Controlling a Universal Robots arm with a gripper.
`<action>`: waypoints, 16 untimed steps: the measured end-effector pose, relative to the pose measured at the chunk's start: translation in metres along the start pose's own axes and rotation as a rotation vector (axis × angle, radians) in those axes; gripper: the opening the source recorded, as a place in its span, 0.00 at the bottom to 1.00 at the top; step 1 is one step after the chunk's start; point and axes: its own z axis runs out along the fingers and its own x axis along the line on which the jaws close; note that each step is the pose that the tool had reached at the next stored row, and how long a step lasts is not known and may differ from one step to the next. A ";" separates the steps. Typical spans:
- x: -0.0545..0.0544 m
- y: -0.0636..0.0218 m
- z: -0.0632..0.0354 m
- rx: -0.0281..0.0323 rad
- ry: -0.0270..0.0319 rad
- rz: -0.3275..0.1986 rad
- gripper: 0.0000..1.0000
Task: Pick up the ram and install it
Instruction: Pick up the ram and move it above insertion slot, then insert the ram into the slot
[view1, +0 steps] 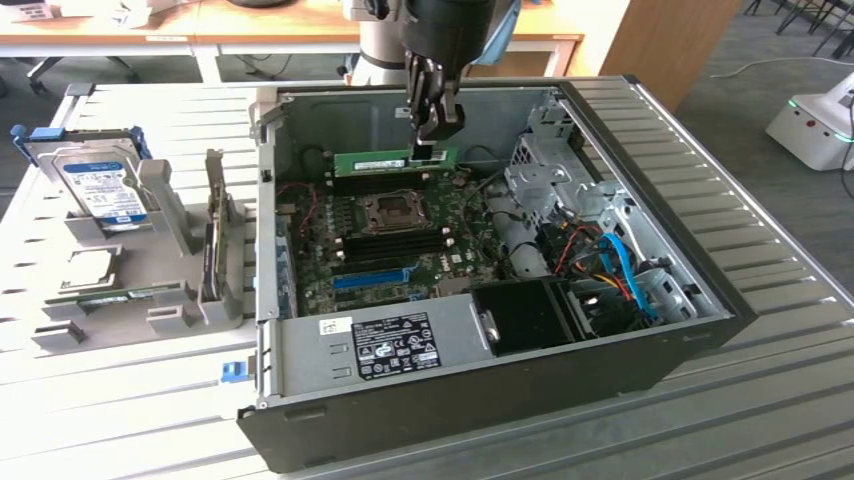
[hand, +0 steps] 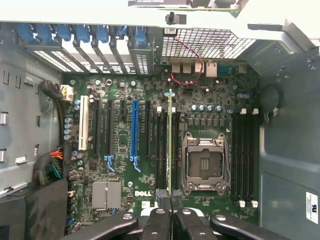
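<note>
**Gripper clamped on the ram above the open case**

The gripper (view1: 429, 135) hangs fingers-down inside the open computer case (view1: 694, 300), its jaws closed tight on the top edge of the ram (view1: 395, 160). The ram stands on edge directly beneath the fingers, over the motherboard (view1: 400, 230). In the wrist view the fingers (hand: 159, 220) pinch the stick edge-on, in line with the black memory slots (hand: 161, 150) below the gripper. It appears not fully seated, though contact is hard to judge. The CPU socket (hand: 205, 165) lies just beside.
</note>
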 end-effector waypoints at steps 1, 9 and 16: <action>0.000 -0.0005 0.0000 0.0000 -0.0001 0.000 0.12; 0.000 -0.0059 -0.0003 0.0000 0.0000 0.000 0.12; 0.000 -0.0059 -0.0003 0.0000 0.0000 0.000 0.12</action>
